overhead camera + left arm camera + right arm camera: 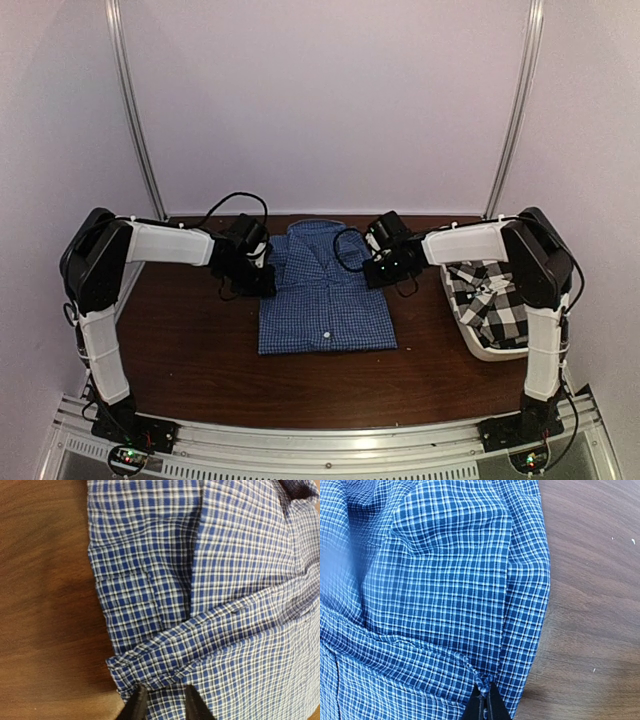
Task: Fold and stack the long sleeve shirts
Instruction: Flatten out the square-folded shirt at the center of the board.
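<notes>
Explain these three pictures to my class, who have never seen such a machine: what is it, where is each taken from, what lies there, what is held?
Two robot arms are bolted at the near edge of a brown wooden table, each ending in a two-finger gripper. The wide picture comes from a fixed camera above and behind them; the close-ups come from cameras on the wrists. A blue fine-checked button-up shirt lies partly folded in the middle. A black-and-white large-checked shirt sits in a white plastic tub on the right. The right gripper pinches the blue shirt's edge. The left gripper has fingers astride a fold; whether it grips is unclear.
</notes>
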`<action>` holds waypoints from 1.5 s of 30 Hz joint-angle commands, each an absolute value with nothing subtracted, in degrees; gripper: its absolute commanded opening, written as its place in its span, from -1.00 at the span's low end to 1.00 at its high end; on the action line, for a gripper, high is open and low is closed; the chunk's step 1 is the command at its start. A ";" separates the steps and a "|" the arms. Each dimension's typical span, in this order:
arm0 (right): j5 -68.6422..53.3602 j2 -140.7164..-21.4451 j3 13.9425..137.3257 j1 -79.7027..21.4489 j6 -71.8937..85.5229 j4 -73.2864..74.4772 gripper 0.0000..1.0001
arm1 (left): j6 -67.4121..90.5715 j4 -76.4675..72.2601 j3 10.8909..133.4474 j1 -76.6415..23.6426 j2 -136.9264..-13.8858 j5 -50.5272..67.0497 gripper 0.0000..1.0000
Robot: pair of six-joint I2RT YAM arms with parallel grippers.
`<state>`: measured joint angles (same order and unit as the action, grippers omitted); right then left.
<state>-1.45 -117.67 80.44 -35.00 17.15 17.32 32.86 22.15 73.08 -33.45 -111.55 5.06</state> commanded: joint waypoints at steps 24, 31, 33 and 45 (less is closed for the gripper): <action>-1.09 -110.37 79.56 -37.46 18.46 18.89 -1.00 | 32.07 19.53 76.33 -31.70 -110.17 8.34 -1.00; -5.15 -100.56 73.91 -39.41 18.80 20.76 -1.00 | 29.59 21.83 73.32 -35.41 -99.65 14.22 -1.00; -6.00 -96.70 70.51 -40.92 19.08 21.67 -1.00 | 29.53 22.55 70.85 -37.15 -96.11 17.07 -1.00; -14.15 -68.38 37.33 -62.02 37.60 22.19 -1.00 | 36.80 24.00 40.89 -52.37 -77.81 31.15 -1.00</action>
<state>-12.05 -74.78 44.77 -57.60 27.16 20.12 32.69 21.89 49.17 -51.70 -83.68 26.17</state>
